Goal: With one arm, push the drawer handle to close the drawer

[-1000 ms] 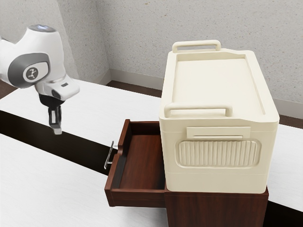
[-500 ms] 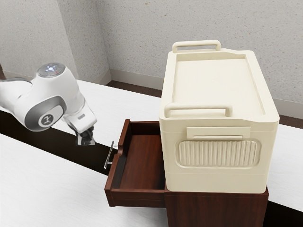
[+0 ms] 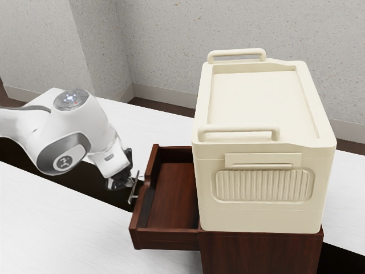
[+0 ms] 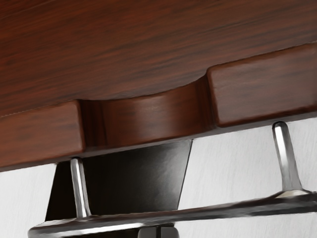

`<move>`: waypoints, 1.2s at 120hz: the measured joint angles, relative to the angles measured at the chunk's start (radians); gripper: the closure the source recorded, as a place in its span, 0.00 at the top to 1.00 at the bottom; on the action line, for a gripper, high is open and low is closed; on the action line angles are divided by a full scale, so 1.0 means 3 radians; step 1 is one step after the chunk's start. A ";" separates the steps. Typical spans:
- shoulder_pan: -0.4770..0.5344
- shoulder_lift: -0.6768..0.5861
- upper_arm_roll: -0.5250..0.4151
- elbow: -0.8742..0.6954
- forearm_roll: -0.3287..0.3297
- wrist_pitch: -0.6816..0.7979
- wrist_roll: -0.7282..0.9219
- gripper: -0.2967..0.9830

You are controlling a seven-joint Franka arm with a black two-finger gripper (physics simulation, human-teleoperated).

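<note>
Claw [image 3: 129,182] pressed together, tips right at the outer side of the metal handle [image 3: 134,193]; contact unclear. Just past the handle: dark wood drawer [image 3: 168,239], pulled out, its wooden floor bare, front scooped between the handle's posts. Beyond, the cabinet [image 3: 259,252], bearing a cream box [image 3: 262,218], two grips on top. White tabletop [image 3: 51,222] below the claw.

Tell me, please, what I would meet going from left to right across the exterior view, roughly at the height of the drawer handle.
White robot arm → black gripper → metal handle → open wooden drawer → cream box.
</note>
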 joint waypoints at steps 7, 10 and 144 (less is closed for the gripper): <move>-0.0015 0.0006 -0.0001 0.0003 -0.0059 0.0011 0.0003 0.15; -0.0017 0.0010 -0.0001 0.0008 -0.0092 0.0020 0.0004 0.16; -0.0160 0.0862 -0.0525 0.0495 -0.0243 0.1060 -0.0104 0.15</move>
